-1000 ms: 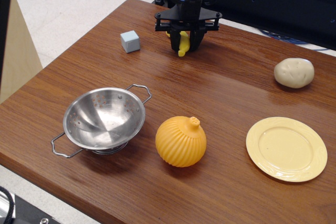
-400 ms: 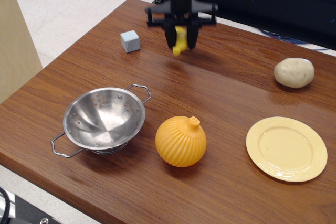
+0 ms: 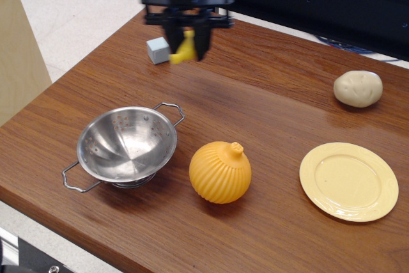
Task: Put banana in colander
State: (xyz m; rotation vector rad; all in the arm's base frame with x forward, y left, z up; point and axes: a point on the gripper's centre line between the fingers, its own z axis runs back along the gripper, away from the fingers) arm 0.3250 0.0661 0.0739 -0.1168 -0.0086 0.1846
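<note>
My black gripper (image 3: 186, 49) hangs above the far left part of the table, shut on the small bright-yellow banana (image 3: 183, 52), whose lower end sticks out below the fingers. The banana is lifted clear of the wood. The shiny steel colander (image 3: 126, 146) with two wire handles stands upright at the front left, holding nothing, well in front of and a little left of the gripper.
A small grey cube (image 3: 158, 50) sits just left of the gripper. A ribbed orange gourd (image 3: 220, 172) stands right of the colander. A pale-yellow plate (image 3: 349, 181) lies at the front right and a beige potato (image 3: 358, 88) at the right. The table edge runs along the left.
The gripper has risen off the table with the banana in it and moved left, toward the grey cube. Nothing else moved.
</note>
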